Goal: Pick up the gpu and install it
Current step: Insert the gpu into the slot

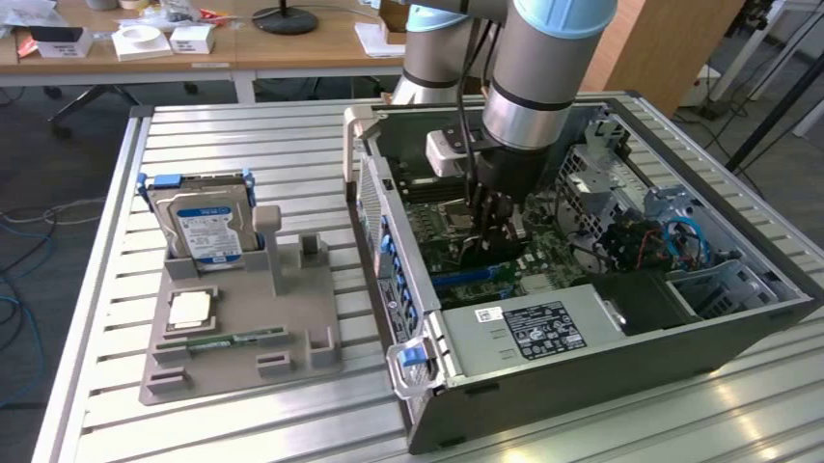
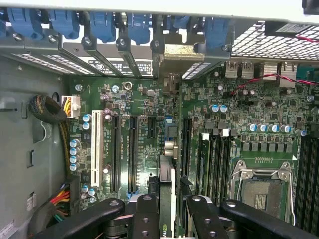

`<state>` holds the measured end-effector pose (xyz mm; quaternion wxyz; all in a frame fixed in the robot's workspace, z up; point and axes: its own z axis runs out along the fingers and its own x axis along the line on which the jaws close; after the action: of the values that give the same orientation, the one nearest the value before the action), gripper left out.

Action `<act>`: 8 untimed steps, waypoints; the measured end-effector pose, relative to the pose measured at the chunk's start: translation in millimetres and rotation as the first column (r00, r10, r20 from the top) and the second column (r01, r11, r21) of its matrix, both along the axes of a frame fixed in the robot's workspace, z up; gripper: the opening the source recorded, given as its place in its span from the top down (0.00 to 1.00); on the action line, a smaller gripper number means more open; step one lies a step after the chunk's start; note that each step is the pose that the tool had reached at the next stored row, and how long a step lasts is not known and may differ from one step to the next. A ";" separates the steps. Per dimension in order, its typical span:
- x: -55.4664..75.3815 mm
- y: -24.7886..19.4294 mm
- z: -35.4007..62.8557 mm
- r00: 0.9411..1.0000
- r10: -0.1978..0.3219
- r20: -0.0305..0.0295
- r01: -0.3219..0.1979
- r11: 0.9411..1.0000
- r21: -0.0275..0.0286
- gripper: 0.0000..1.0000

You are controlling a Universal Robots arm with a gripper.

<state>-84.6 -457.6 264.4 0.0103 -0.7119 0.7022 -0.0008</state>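
My gripper [image 1: 496,220] reaches down into the open computer case [image 1: 605,362] and is shut on the gpu [image 1: 480,256], a thin black card held on edge. In the wrist view the gpu [image 2: 167,172] runs edge-on between my black fingers [image 2: 147,211], straight away from the gripper [image 2: 170,201]. Its pale bracket end [image 2: 172,82] points at the rear slot openings. The card hangs just over the green motherboard [image 2: 149,112], beside the long black slots [image 2: 133,149] and the white slot [image 2: 96,149]. I cannot tell whether its edge sits in a slot.
Blue latches [image 2: 104,25] line the case's rear edge. An open processor socket [image 2: 261,186] and a cable bundle [image 2: 47,107] flank the slots. Outside the case, a grey holder [image 1: 303,333] carries the upright hard drive [image 1: 206,217], a processor chip [image 1: 191,307] and a memory stick [image 1: 232,340].
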 end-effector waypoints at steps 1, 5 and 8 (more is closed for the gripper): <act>-0.2 0.0 0.0 1.000 0.000 0.000 0.000 1.000 0.000 0.74; -1.0 0.0 0.0 1.000 0.000 0.000 0.000 1.000 0.000 0.74; -1.1 0.0 0.0 1.000 0.000 0.000 0.000 1.000 0.000 0.74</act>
<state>-85.7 -457.6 264.4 0.0103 -0.7120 0.7021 -0.0009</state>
